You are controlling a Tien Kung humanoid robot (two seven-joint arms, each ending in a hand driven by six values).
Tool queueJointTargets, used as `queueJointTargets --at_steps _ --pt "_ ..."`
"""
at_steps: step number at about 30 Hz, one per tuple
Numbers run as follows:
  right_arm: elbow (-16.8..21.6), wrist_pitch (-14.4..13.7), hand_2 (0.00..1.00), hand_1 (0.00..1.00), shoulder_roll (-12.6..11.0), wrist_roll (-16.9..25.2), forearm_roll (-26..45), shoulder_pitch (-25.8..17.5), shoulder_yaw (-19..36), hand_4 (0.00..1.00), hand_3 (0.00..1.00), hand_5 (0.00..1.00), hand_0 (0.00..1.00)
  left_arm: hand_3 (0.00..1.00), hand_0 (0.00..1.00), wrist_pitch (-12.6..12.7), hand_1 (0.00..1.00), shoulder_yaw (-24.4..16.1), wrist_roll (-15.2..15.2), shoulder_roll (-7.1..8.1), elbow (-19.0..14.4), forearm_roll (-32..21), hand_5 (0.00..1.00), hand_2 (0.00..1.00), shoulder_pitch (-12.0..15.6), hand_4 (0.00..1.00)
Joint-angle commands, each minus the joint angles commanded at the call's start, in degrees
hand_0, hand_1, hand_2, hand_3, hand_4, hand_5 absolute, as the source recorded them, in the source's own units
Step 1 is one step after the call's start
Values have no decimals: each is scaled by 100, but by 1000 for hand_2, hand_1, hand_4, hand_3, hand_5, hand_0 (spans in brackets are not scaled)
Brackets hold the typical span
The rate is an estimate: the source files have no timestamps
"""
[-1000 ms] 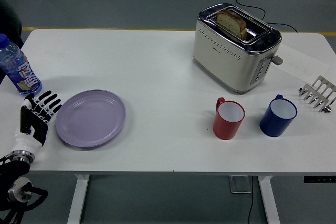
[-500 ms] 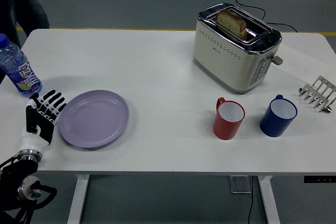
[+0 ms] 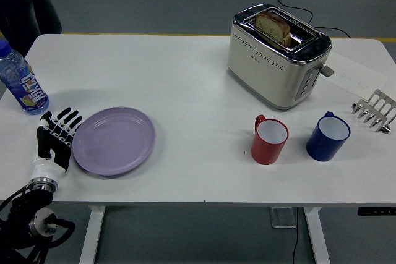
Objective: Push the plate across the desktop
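Fingers (image 3: 69, 120) of the left hand (image 3: 55, 137) are extended straight and slightly spread, holding nothing, their edge against the left rim of the purple plate (image 3: 114, 140). The plate lies flat near the front left of the white table (image 3: 185, 78). A water bottle (image 3: 18, 81) stands behind the hand. A toaster (image 3: 278, 54) holding bread, a red mug (image 3: 270, 139), a blue mug (image 3: 328, 136) and a toast rack (image 3: 374, 110) sit well apart to the right.

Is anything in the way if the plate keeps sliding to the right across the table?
Nothing right next to it. The plate has bare table to its right, but further along that line stands the red mug, then the blue mug.
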Motion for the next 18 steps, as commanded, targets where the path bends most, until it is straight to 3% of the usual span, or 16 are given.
queueJointTargets --at_steps 6,18 --pt "2 -9 656 541 2 -16 -45 -2 28 403 652 606 600 620 737 -10 743 -20 -68 -120 19 -130 998 701 -1 499" --pt "6 -20 655 541 6 -26 -82 2 53 403 653 609 600 606 734 0 737 66 -127 -120 46 -265 998 694 -32 497"
